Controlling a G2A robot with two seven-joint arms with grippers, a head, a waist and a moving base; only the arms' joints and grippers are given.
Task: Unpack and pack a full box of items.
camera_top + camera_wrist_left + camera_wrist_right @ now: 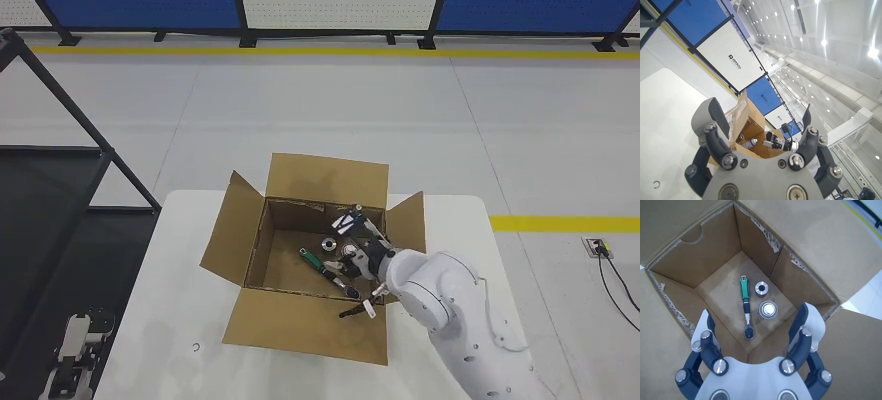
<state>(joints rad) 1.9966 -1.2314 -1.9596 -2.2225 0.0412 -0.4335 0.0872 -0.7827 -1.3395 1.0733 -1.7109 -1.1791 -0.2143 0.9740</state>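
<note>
Left hand (761, 105): spread, empty, apart from box | brown cardboard box (687, 234): open on white surface (180, 300) | green-handled ratchet wrench (746, 306), steel ring (762, 289), upright metal spray can (768, 309): box floor | right hand (756, 309): open above | risk: finger may clip can, toppling it

- A white table (165, 310) stands on a pale grey floor.
- A black metal frame (102, 152) stands beside its left side.
- Blue and white panels (140, 12) stand behind a yellow floor stripe (300, 50).

Right gripper (756, 308) spread wide above open box (715, 243). On its floor: green-handled ratchet (746, 306) mid-floor, steel cylinder (762, 289) and upright can (768, 309) just beside it.
</note>
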